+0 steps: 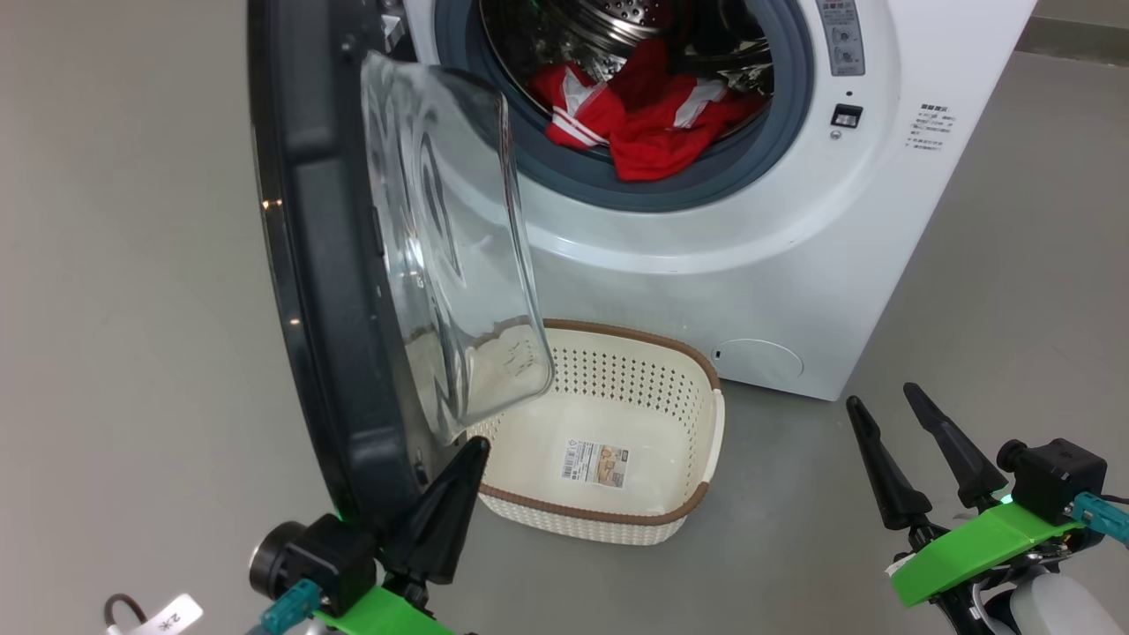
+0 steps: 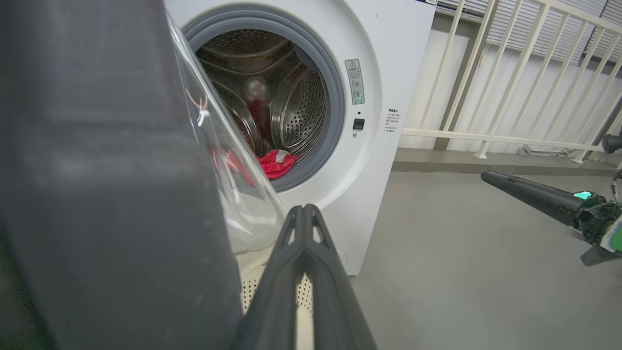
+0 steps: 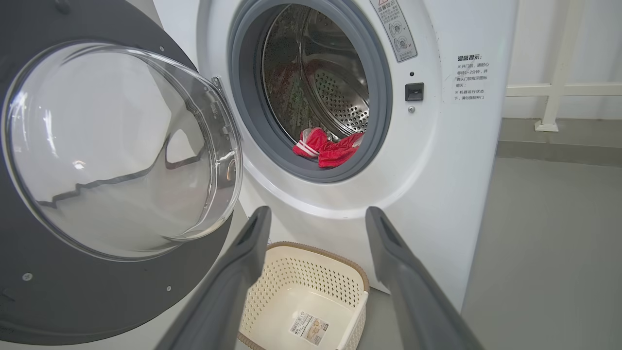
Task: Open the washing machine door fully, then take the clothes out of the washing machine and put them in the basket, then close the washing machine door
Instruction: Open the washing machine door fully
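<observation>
Fingers (image 2: 282,277) of the left gripper (image 2: 303,210), long and dark, lie closed against each other at the tips, with a narrow gap toward the root, with nothing held between them. In the head view this gripper sits at the lower left, its tip pointing up at the bottom edge of the large round washing machine door (image 1: 317,265), whose dark grey inner face and wide black ring stand nearly edge-on; whether tip and door touch cannot be told. The door is swung out to the robot's left, and in that view its bulging clear glass bowl (image 1: 441,247) overlaps the left end of the small cream perforated plastic basket (image 1: 609,527) with a brown rim. The basket stands on the grey floor (image 1: 997,291) just in front of the foot of the big white front-loading washing machine (image 1: 706,291), below its uncovered opening; a paper label (image 1: 595,463) shows on the basket's bottom. The right gripper (image 1: 880,394), at the lower right, is spread wide with nothing in it, above the floor and well apart from washing machine and basket. The bright red clothes (image 1: 653,123) with white stripes lie heaped at the front bottom edge of the perforated steel drum (image 1: 617,18), one fold resting on the blue-grey rubber gasket (image 1: 670,190).
</observation>
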{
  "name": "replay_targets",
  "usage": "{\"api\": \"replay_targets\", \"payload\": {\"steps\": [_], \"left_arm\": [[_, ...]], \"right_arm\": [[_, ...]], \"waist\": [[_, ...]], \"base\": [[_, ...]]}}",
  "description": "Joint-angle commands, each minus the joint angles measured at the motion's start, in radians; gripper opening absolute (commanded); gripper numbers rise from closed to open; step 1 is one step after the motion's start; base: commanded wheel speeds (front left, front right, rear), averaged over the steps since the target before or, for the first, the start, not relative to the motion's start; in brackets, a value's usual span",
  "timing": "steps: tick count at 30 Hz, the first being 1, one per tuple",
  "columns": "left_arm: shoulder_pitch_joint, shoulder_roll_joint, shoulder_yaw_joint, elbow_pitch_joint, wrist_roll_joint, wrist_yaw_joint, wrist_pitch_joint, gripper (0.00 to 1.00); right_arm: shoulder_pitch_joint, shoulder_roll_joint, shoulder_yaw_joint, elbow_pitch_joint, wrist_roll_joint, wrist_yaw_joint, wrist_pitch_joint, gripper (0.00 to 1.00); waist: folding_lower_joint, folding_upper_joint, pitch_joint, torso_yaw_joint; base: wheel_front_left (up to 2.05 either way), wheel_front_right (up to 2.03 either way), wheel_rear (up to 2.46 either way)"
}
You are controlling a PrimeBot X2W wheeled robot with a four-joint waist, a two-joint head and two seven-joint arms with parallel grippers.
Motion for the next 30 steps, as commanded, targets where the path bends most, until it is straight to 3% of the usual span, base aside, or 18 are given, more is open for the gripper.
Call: {"api": "replay_targets", "payload": {"steps": [1, 30], "left_arm": [[-0.053, 0.026, 0.058, -0.015, -0.015, 0.024, -0.004, 0.00], [-0.062, 0.126, 0.220, -0.035, -0.095, 0.108, 0.037, 0.00]], "right_arm": [[-0.011, -0.008, 0.020, -0.022, 0.008, 0.002, -0.012, 1.00], [-0.035, -0.008, 0.018, -0.026, 0.006, 0.002, -0.012, 1.00]], "waist": [[0.0000, 0.0000, 0.001, 0.004], [0.0000, 0.0000, 0.051, 0.111]], "base": [[0.00, 0.00, 0.00], [0.00, 0.00, 0.00]]}}
